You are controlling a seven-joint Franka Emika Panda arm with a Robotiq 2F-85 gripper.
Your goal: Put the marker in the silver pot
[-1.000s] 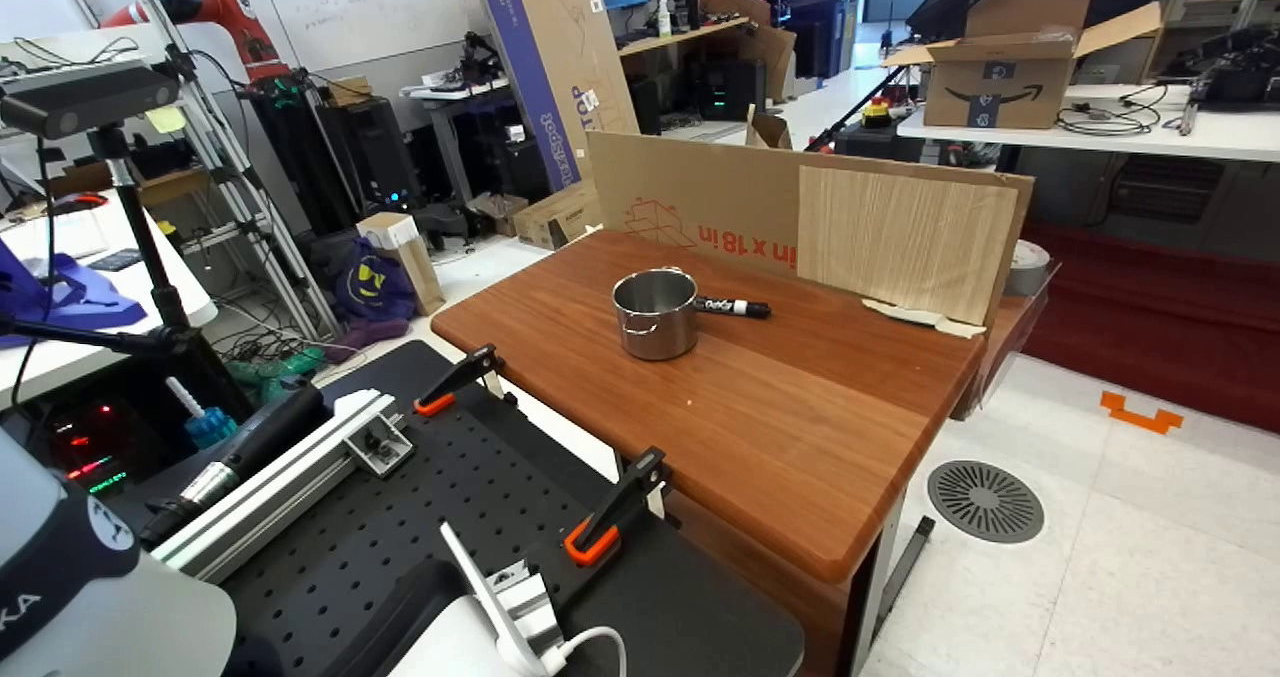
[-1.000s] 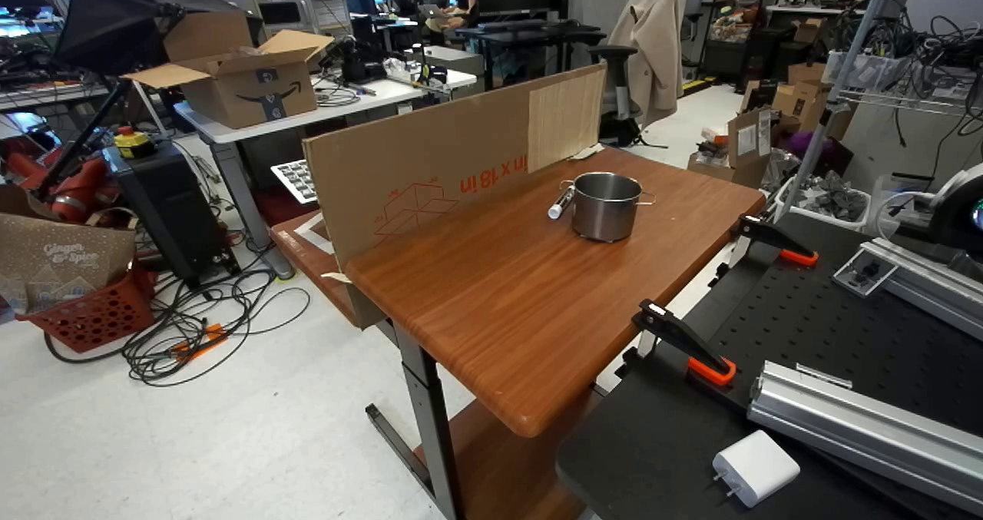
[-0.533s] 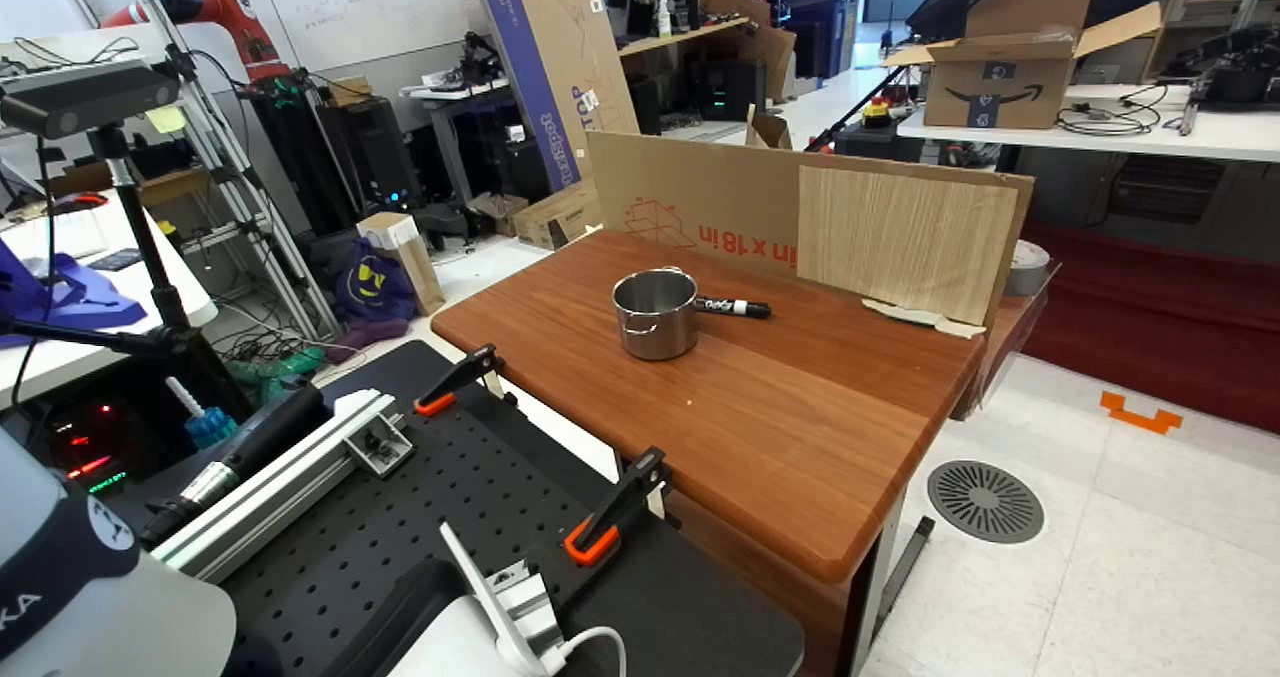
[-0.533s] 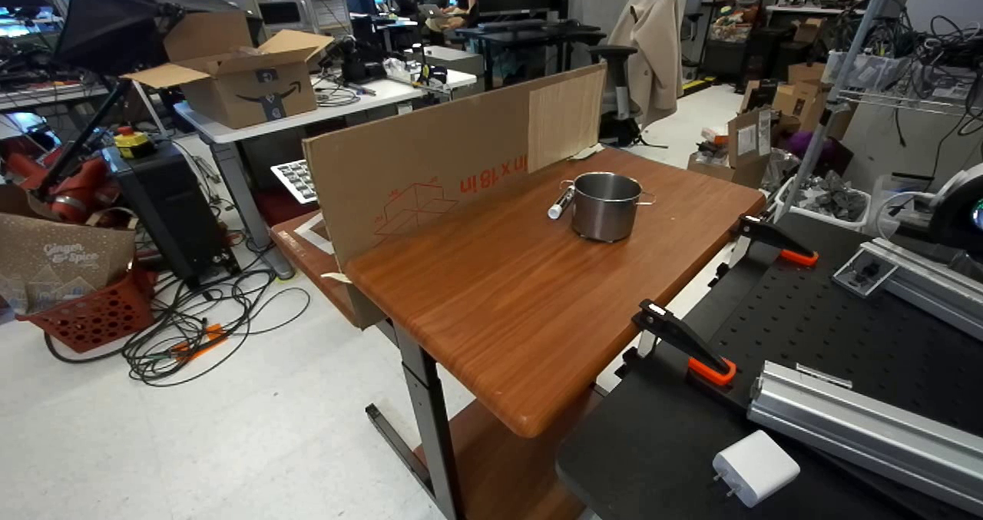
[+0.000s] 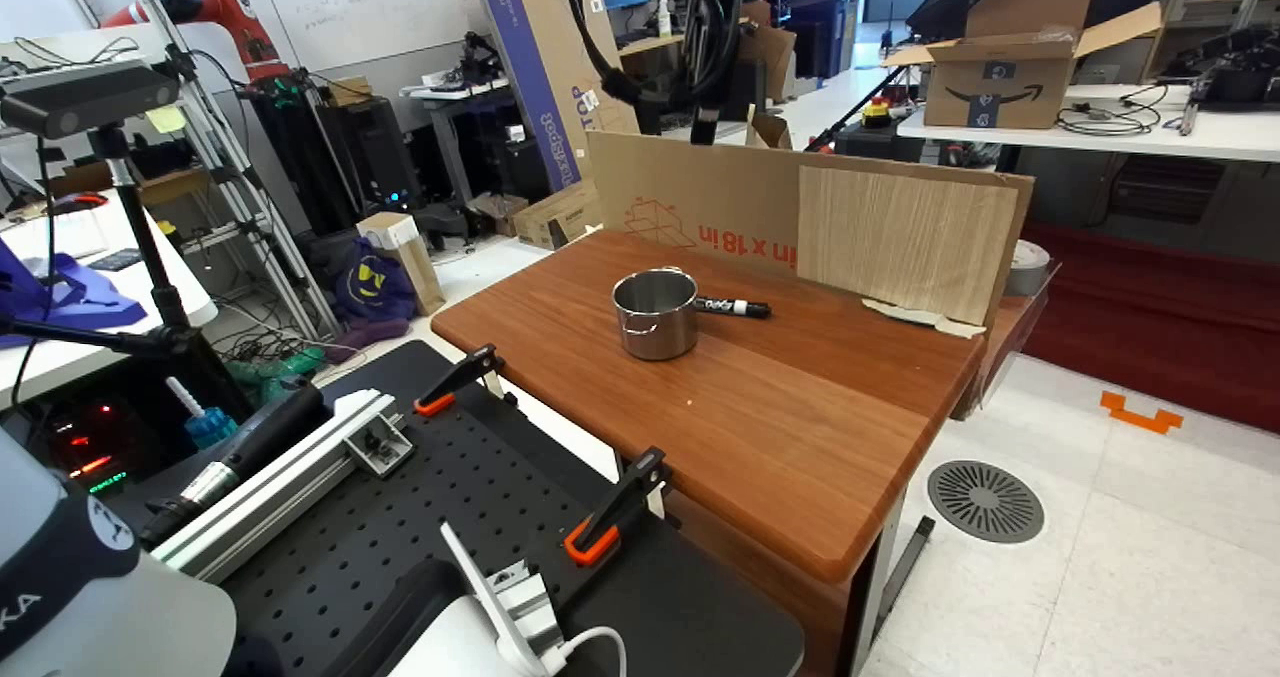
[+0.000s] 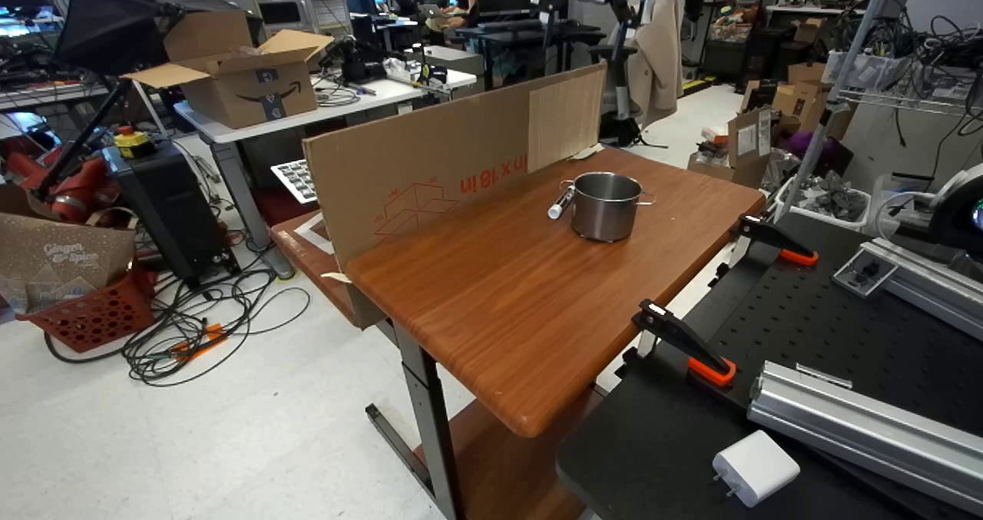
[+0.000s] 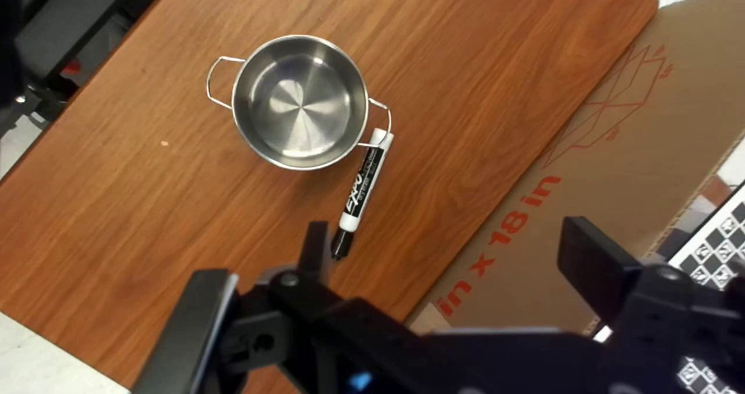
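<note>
My gripper [image 7: 448, 237] hangs above the bench [image 5: 780, 417], its two fingers spread wide with nothing between them, probably to leave room for coming down around the marker [image 7: 362, 187]. That marker, black and white, lies flat on the bench just beside the silver pot [image 7: 300, 106]. From the wrist, the loop of one wire handle crosses over its white end; whether they touch, I cannot tell. Its black cap points away from the pot, so I judge that a hold nearer the cap would best keep my fingers off the handle. The pot stands upright, open at the top, and only bare shiny metal shows inside, so the marker has still to go in. A cardboard panel [image 6: 453, 147] stands upright along the bench's edge, perhaps as a backstop. In an exterior view, a red basket [image 6: 100, 312] on the floor [image 6: 230, 435] holds a brown package [image 6: 69, 263] printed "Ginger & Spice"; in both exterior views an open cardboard box [image 5: 1000, 92] sits on a white desk [image 5: 1230, 137], contents mostly hidden.
</note>
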